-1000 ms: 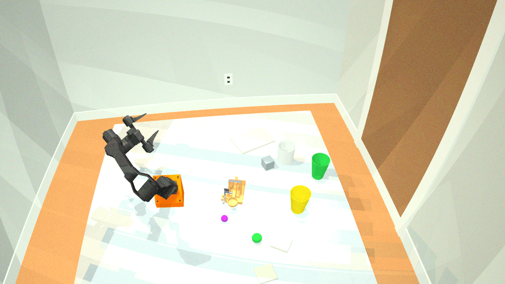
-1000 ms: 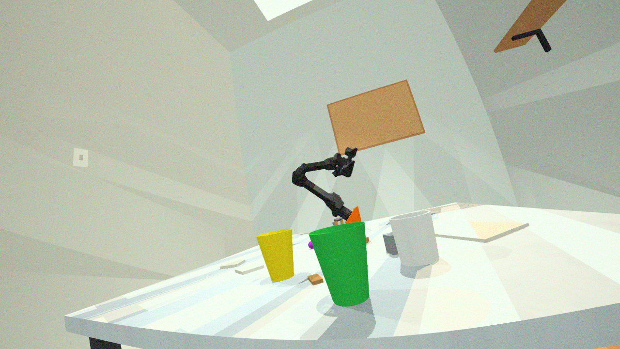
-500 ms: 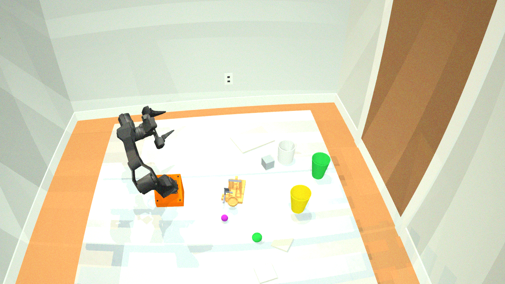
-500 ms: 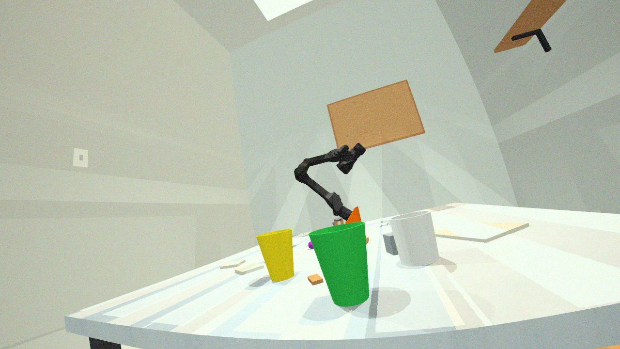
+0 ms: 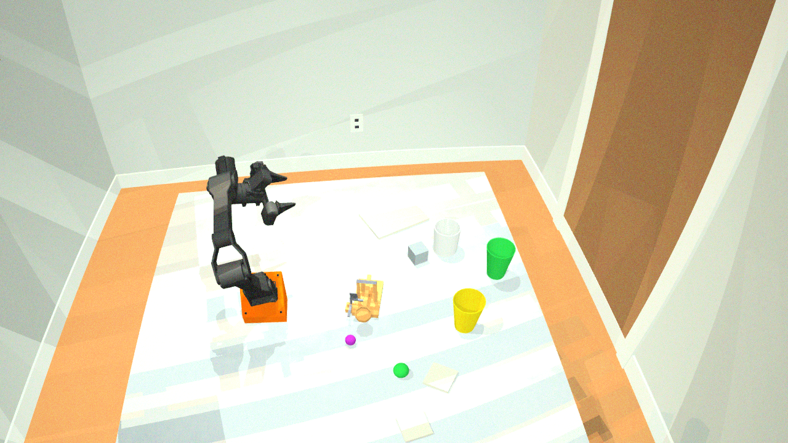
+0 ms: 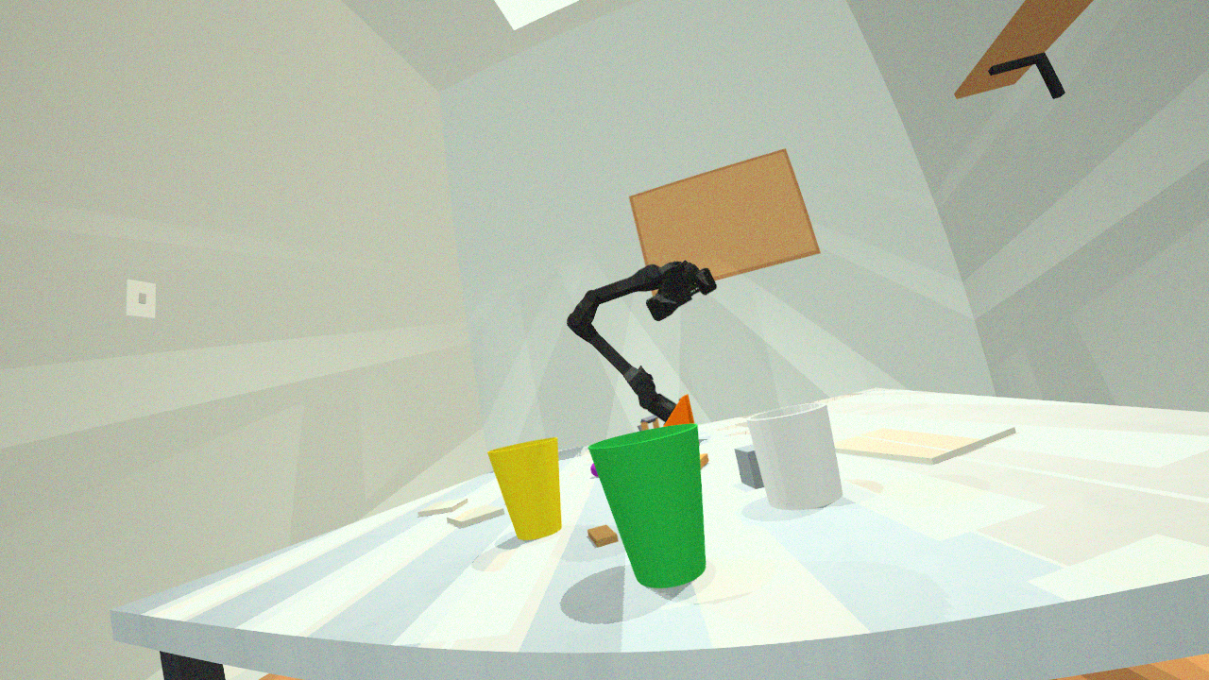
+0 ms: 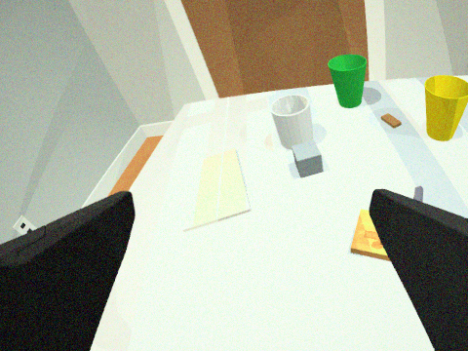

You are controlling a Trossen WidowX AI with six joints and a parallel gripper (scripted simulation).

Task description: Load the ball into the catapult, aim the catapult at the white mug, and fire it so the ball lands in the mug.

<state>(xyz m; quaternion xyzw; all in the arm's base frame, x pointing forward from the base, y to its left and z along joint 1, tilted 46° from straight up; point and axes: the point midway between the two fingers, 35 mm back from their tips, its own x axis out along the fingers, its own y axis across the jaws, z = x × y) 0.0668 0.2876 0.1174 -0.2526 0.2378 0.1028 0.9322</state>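
2 balls (image 5: 350,339) lie apart.
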